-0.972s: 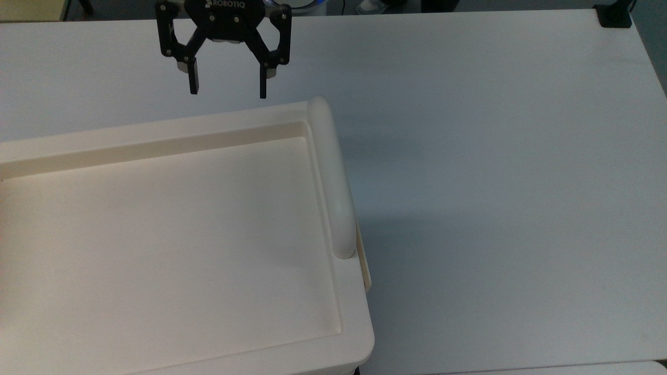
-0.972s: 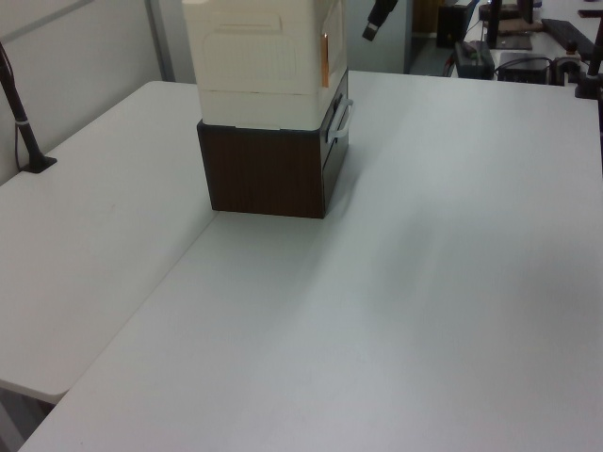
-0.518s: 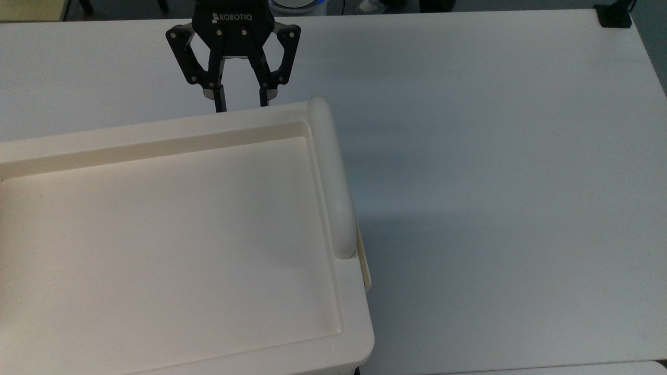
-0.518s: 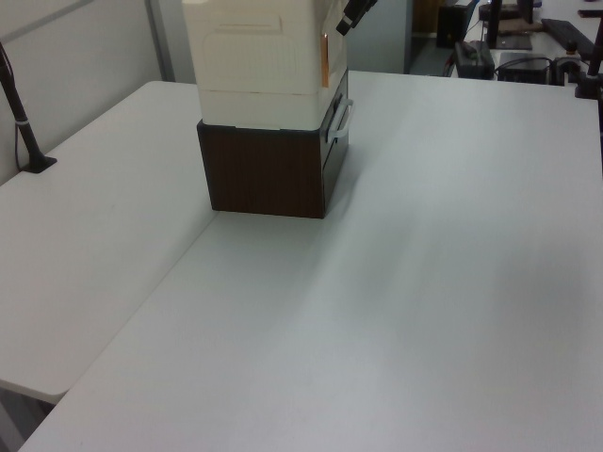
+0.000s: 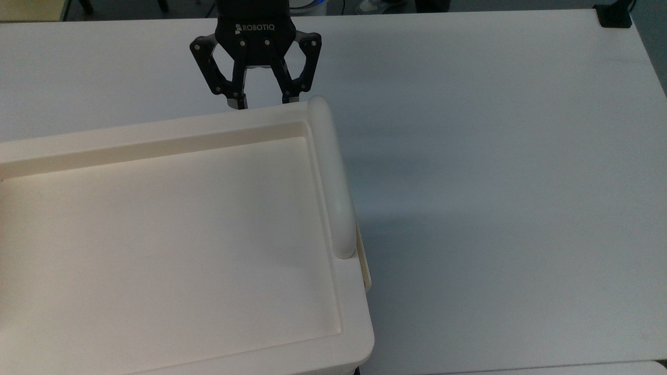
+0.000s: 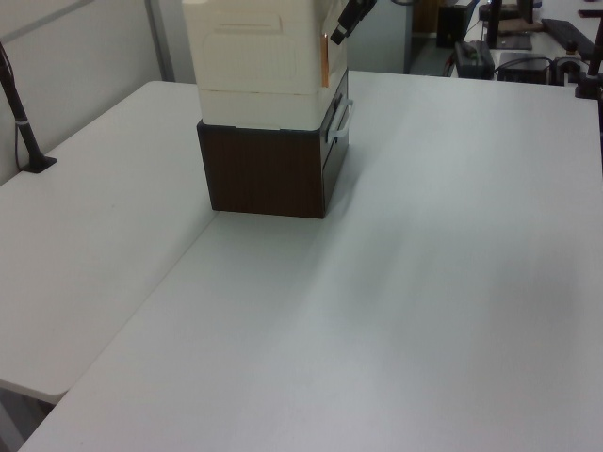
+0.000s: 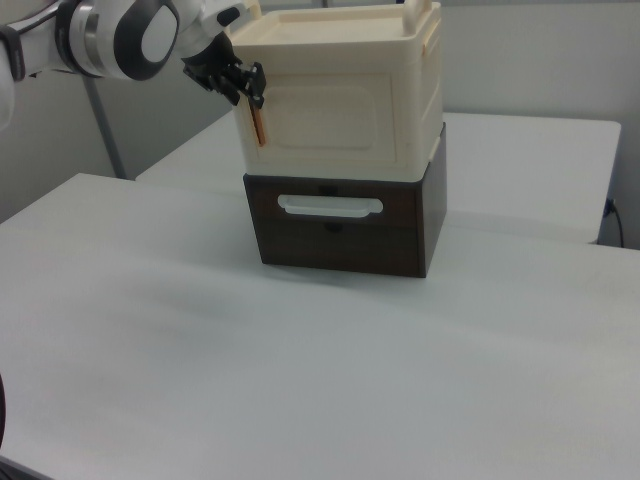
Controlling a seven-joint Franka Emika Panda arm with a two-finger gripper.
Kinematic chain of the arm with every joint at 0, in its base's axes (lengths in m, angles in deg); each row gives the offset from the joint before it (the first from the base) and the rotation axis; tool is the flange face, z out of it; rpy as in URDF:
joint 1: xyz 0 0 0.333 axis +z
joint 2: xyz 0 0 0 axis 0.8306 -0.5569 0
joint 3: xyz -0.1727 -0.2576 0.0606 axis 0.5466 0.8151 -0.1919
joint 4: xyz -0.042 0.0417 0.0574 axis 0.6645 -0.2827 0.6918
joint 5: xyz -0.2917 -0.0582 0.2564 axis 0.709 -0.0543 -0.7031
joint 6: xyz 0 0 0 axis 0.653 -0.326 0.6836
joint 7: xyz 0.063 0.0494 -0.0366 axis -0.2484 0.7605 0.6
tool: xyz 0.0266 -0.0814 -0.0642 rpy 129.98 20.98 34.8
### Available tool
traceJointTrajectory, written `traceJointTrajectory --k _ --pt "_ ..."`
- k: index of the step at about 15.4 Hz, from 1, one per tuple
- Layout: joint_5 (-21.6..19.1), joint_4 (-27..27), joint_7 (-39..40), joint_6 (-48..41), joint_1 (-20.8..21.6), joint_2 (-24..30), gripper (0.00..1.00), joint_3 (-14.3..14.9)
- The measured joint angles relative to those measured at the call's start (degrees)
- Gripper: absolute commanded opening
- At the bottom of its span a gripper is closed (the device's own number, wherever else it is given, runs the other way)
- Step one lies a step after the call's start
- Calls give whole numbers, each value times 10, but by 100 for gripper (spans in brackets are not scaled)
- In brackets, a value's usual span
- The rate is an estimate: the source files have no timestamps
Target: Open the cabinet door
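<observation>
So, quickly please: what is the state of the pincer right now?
Pincer: open, holding nothing, its fingertips dipping behind the cabinet edge.

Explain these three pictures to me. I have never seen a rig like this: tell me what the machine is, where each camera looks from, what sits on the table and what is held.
The machine is a robot arm ending in a black two-finger pincer. The top view looks straight down. The left view and the right view look across the white table from two sides. On the table stands a dark brown drawer unit, and on that a cream-white cabinet. The pincer is beside the cabinet's upper corner, close to the tan edge of the cabinet door. Its fingers are apart and nothing is held.
</observation>
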Motion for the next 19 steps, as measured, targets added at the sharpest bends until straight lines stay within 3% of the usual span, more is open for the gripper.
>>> traceJointTrajectory --k 5,7,12,19 --pt "0 0 -2 39 1 -18 50 -5" --pt "0 0 -2 45 1 -22 44 -5" --pt "0 0 -2 52 1 -23 1 -9" --pt "1 -1 -2 65 0 -26 0 -9"
